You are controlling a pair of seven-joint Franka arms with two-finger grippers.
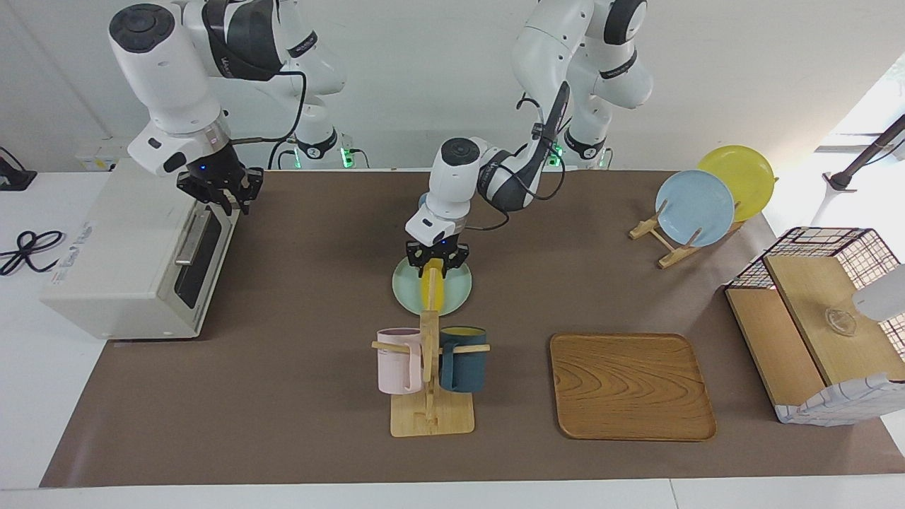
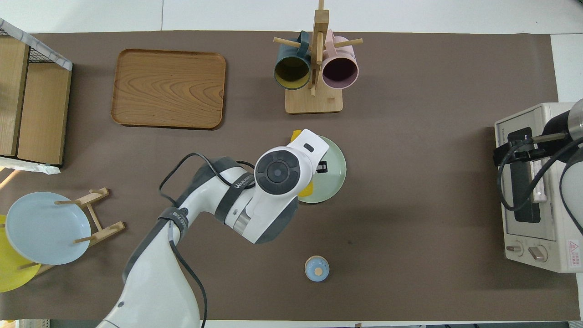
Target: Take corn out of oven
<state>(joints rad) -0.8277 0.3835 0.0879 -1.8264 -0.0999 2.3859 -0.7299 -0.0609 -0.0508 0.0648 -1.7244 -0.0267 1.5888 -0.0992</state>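
Note:
The yellow corn (image 1: 431, 291) is out of the oven, in my left gripper (image 1: 437, 271), which is shut on it low over a pale green plate (image 1: 458, 291) at mid-table. Only the corn's ends (image 2: 305, 191) show past the left hand in the overhead view. I cannot tell whether the corn rests on the plate. The cream-white oven (image 1: 124, 258) stands at the right arm's end of the table, its dark glass door (image 1: 200, 265) shut. My right gripper (image 1: 220, 196) is at the door's top edge, just above the bar handle (image 1: 191, 239).
A wooden mug rack (image 1: 430, 413) with a pink and a dark teal mug stands just farther from the robots than the plate. A wooden tray (image 1: 629, 385), a plate rack (image 1: 675, 244) with blue and yellow plates and a wire-framed shelf box (image 1: 813, 318) lie toward the left arm's end. A small blue lidded pot (image 2: 316, 268) sits near the robots.

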